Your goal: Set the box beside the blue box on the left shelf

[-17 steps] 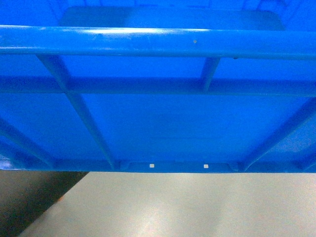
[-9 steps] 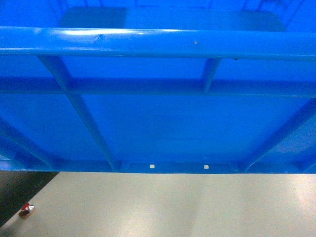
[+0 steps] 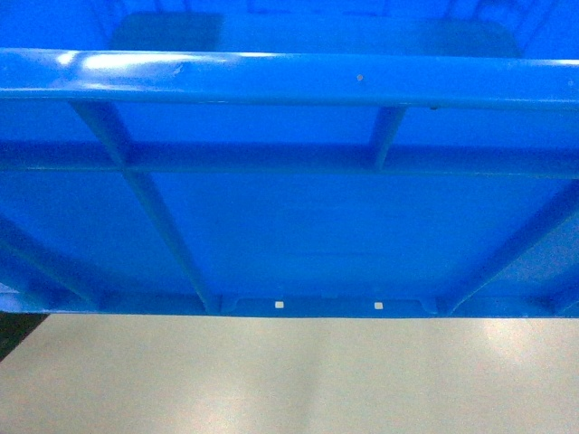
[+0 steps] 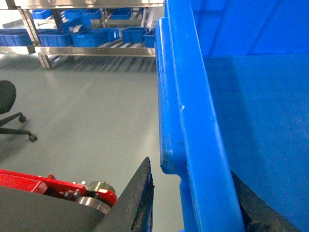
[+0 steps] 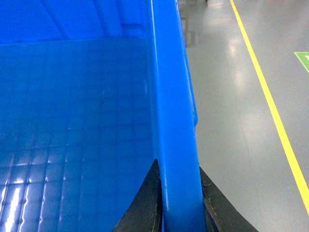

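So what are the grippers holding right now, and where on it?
The blue crate, by its rim on opposite sides: the left gripper straddles the left side wall, the right gripper clamps the right rim.

Black gripper fingers (image 5: 145,203) (red base bracket (image 4: 53,186))

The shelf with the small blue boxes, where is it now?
In the left wrist view, the shelf stands at the top left, across the grey floor, far beyond the carried box.

My blue ribbed box (image 3: 289,181) filled the head view's upper two-thirds; the shelf (image 4: 96,46) sat upper left in my left-wrist view.
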### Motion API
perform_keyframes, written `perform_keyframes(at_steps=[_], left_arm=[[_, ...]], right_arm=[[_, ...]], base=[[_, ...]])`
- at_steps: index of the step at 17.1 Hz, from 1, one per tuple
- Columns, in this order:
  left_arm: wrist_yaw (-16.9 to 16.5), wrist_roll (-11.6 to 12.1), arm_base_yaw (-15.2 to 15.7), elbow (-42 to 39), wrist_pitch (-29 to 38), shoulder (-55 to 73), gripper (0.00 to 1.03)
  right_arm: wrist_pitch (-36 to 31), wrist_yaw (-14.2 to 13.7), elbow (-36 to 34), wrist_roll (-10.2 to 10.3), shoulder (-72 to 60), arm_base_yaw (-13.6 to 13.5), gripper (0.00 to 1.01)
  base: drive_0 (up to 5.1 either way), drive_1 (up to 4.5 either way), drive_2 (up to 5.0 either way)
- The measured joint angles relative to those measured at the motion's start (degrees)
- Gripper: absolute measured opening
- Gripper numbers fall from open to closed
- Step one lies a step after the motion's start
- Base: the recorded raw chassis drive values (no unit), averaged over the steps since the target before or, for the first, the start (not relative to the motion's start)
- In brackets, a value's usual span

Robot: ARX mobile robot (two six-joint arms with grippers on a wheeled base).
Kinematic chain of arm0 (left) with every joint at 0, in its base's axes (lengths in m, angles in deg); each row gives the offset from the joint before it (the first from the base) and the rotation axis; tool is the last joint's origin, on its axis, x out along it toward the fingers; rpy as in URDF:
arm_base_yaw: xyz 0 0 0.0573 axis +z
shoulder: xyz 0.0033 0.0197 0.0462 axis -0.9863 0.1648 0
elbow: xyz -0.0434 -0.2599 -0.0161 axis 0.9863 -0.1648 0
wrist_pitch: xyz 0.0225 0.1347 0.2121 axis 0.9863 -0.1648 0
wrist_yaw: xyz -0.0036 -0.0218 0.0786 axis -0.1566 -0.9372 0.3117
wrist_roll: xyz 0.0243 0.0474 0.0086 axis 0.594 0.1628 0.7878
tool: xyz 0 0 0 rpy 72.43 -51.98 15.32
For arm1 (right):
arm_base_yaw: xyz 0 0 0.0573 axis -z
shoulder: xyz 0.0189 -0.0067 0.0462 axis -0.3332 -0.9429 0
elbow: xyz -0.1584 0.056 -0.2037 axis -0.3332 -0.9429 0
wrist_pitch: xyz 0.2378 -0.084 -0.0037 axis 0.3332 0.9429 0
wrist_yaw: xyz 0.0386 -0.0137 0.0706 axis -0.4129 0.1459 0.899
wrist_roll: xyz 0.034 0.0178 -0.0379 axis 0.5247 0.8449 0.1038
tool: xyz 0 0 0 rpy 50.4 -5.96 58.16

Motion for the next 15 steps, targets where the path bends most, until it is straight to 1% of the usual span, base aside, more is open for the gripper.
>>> perform_keyframes(at_steps=[12,15], left_arm=[[0.0,0.0,0.0,0.0,0.09,0.0,0.32],[0.0,0.0,-0.11,0.0,0.07,0.02,0.32]], right_arm=[[-0.02,0.0,0.0,-0.02,0.0,0.0,0.1],[0.04,-0.2,0.0,-0.04,0.02,0.02,0.1]], base=[[-1.5,-1.47,-1.5],[-0.3,-0.3,-0.3]])
